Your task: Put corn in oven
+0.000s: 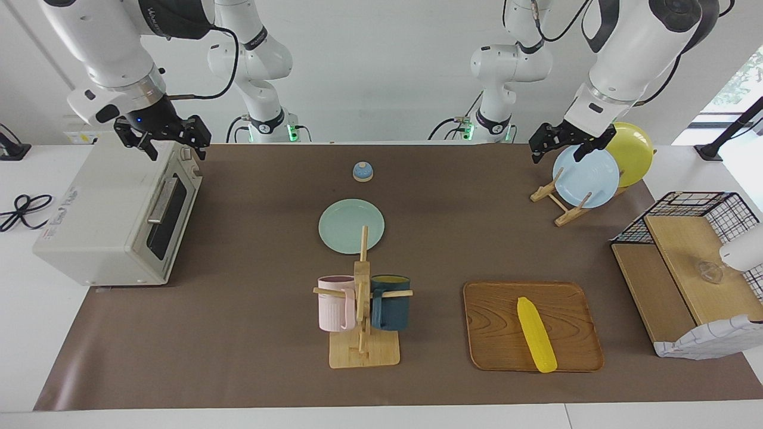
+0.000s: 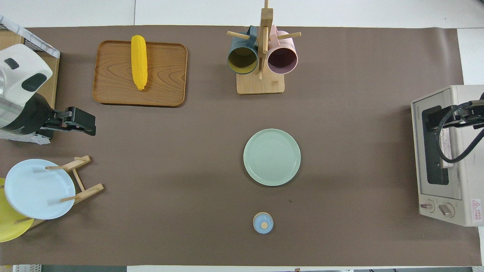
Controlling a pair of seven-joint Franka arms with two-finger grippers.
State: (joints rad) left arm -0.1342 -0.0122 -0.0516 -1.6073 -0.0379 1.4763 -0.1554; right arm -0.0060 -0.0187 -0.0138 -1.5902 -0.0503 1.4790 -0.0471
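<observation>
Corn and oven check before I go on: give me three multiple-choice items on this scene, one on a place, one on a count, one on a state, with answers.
1. Where does the corn lie?
A. On the wooden tray
B. On the green plate
C. Inside the oven

2. How many mugs hang on the mug tree?
A. One
B. Two
C. Three

3. How is the oven door?
A. Dropped open
B. Removed
C. Closed

Answers:
1 A, the cob rests on the tray's wood at the left arm's end of the table.
2 B, a pink mug and a dark blue mug hang on either side of the post.
3 C, the glass door and its bar handle sit flush with the oven's front.
</observation>
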